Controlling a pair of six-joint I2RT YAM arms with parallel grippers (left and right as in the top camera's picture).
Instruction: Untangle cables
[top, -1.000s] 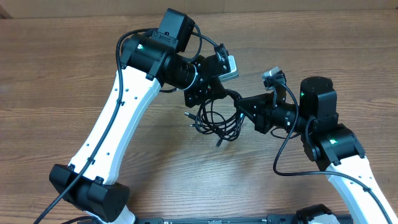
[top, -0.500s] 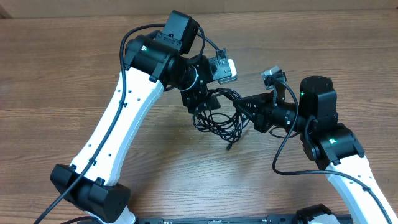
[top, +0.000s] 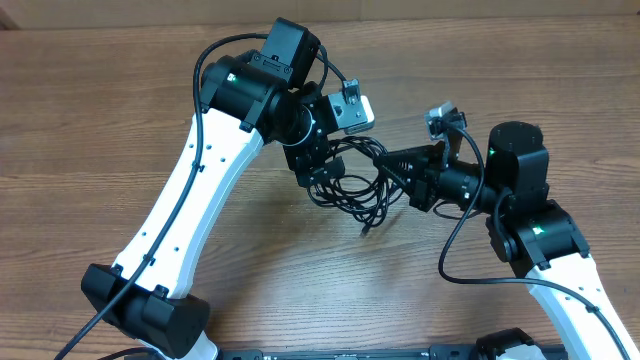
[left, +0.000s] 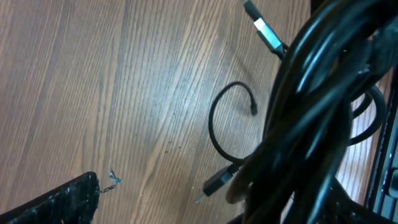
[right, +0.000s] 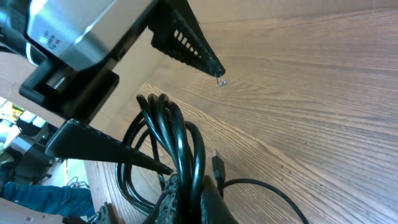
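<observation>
Ok, wood table fills the whole view, w/ two white-and-black arms reaching in over it, tips nearly meeting mid-table. Left arm is the big sweep, up from the near-left corner & bending down at the wrist. Right arm comes in from near-right, pointing left. Betw. them, the cables: thin black loops bunched in one tangle, about centre of the table, right betw. the two pincers. Left pincer: jaws spread wide, loops of the bundle run through the gap, nothing pinched, so it's holding nothing. Right pincer: jaws closed tight on the right side of the bundle, cords fanning out from its tip in its own wrist cam. Whether the lower loops touch the wood, can't tell from here. Small stuff now: a loose end curls off in a hook shape over the boards, a silver plug pokes out at the top of the left wrist view, & a black plug tip sticks out toward the near edge, just below the bundle.
</observation>
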